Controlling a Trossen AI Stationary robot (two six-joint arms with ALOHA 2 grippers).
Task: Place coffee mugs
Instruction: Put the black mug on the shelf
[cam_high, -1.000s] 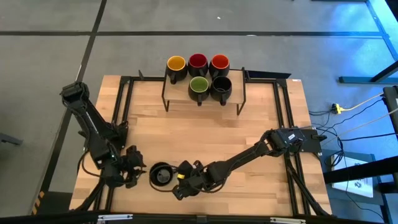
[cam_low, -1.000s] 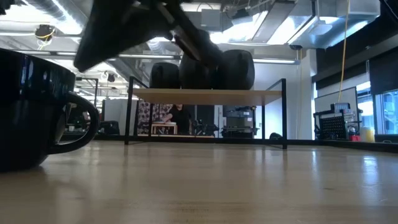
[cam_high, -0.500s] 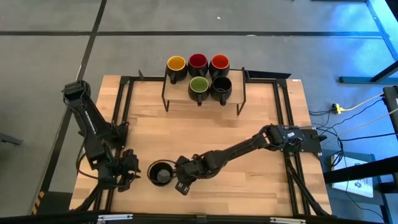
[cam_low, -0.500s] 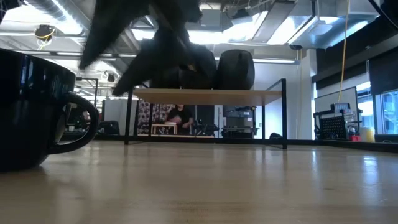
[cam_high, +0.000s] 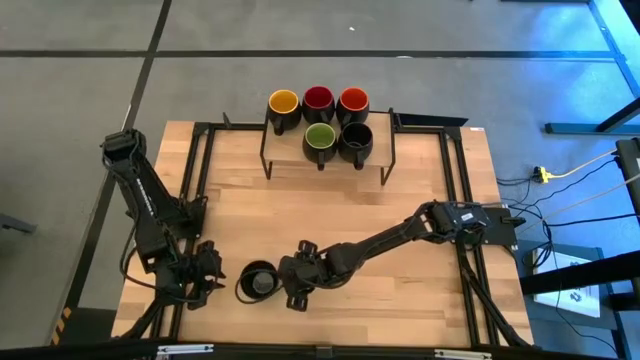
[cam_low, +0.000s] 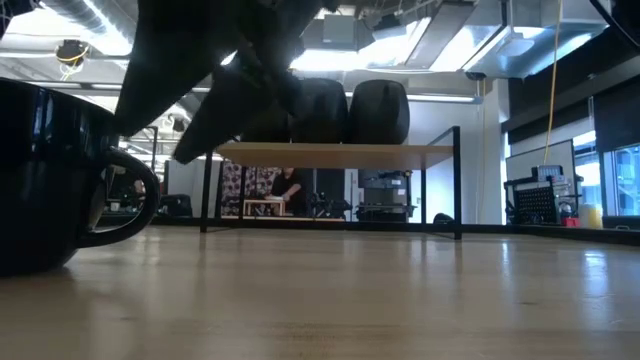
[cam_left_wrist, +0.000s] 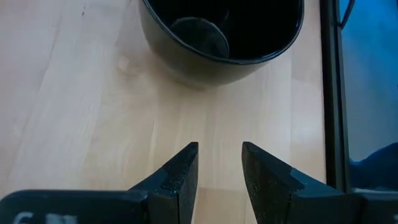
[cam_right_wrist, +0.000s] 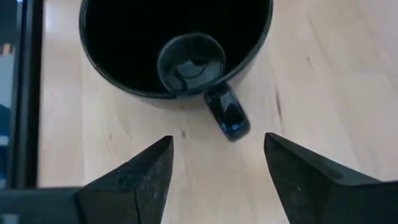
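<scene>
The right arm reaches from the right side of the table across to the near middle, stretched long and low. Its right gripper (cam_high: 291, 283) points toward the left, and in its wrist view the two dark fingers (cam_right_wrist: 134, 180) stand wide apart. The left arm stands at the left side, its links folded down toward the near left corner. The left gripper (cam_high: 208, 272) is low there, and its fingers (cam_left_wrist: 177, 177) show only a narrow gap between them, not touching.
</scene>
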